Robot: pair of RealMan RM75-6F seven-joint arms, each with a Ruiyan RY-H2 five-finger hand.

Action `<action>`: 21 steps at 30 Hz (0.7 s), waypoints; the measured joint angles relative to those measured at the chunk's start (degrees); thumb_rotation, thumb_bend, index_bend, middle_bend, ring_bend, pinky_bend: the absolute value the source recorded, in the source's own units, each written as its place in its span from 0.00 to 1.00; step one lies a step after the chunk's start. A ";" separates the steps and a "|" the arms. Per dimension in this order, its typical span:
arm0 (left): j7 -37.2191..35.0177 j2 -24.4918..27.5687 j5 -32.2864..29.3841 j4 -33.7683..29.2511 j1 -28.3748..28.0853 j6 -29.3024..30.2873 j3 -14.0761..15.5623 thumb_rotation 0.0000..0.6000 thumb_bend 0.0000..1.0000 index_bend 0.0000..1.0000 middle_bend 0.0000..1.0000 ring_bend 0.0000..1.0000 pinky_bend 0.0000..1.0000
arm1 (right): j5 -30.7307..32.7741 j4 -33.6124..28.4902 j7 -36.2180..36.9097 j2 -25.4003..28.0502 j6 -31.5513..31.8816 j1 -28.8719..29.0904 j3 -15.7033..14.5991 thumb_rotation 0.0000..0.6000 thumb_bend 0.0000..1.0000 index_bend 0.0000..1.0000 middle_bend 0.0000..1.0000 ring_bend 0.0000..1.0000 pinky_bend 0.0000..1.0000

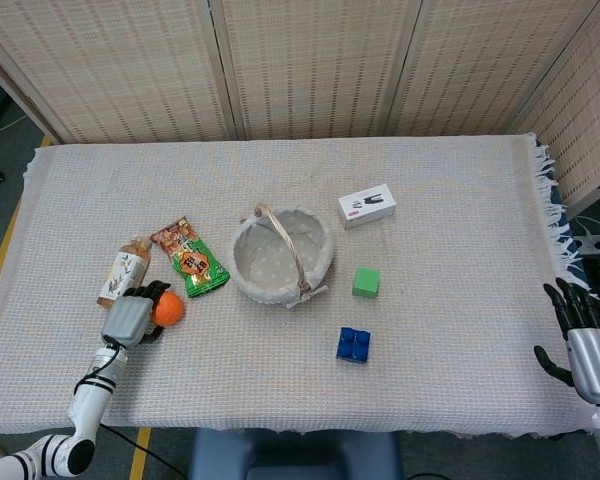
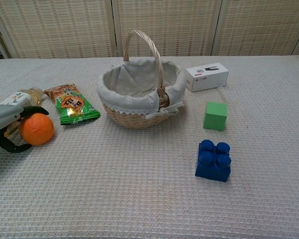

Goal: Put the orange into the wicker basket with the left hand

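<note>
The orange (image 1: 168, 309) (image 2: 37, 129) lies on the table cloth at the left, just left of the snack packet. My left hand (image 1: 130, 318) (image 2: 4, 124) wraps it from the left; one finger lies over its top and the thumb curls round its near side. The wicker basket (image 1: 242, 236) (image 2: 134, 119), cloth-lined and with a tall handle, stands at the table's middle, to the right of the orange, with nothing showing inside. My right hand (image 1: 585, 342) hangs off the table's right edge with its fingers apart and holds nothing.
A tea bottle (image 1: 123, 272) lies just behind my left hand, and a green snack packet (image 1: 190, 262) lies between the orange and the basket. Right of the basket are a white box (image 1: 367, 206), a green cube (image 1: 366, 282) and a blue brick (image 1: 353, 344).
</note>
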 measured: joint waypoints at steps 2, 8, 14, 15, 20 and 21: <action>0.18 -0.42 0.03 0.25 -0.01 0.53 -0.10 1.00 0.32 0.24 0.21 0.32 0.33 | -0.01 -0.01 -0.02 0.03 -0.04 0.00 -0.03 1.00 0.17 0.00 0.00 0.00 0.13; 1.10 -0.88 -0.39 0.20 -0.10 1.73 -0.42 1.00 0.32 0.31 0.30 0.40 0.40 | 0.22 -0.12 0.08 0.10 -0.03 -0.02 0.07 1.00 0.17 0.00 0.00 0.00 0.13; 2.43 0.57 -0.78 -1.98 -0.48 2.90 -1.34 1.00 0.32 0.32 0.31 0.42 0.42 | 0.15 -0.16 0.23 0.28 -0.31 0.07 0.01 1.00 0.17 0.00 0.00 0.00 0.13; 2.73 0.99 -0.78 -2.52 -0.55 3.13 -1.49 1.00 0.32 0.32 0.31 0.42 0.42 | 0.09 -0.16 0.30 0.30 -0.31 0.07 -0.01 1.00 0.17 0.00 0.00 0.00 0.13; 5.41 4.71 -0.97 -6.57 -1.24 4.04 -2.59 1.00 0.32 0.32 0.31 0.42 0.42 | -0.10 -0.17 0.56 0.53 -0.44 0.05 -0.20 1.00 0.17 0.00 0.00 0.00 0.13; 6.13 5.54 -0.99 -7.41 -1.43 4.23 -2.85 1.00 0.32 0.32 0.31 0.42 0.42 | -0.14 -0.19 0.57 0.57 -0.45 0.04 -0.24 1.00 0.17 0.00 0.00 0.00 0.13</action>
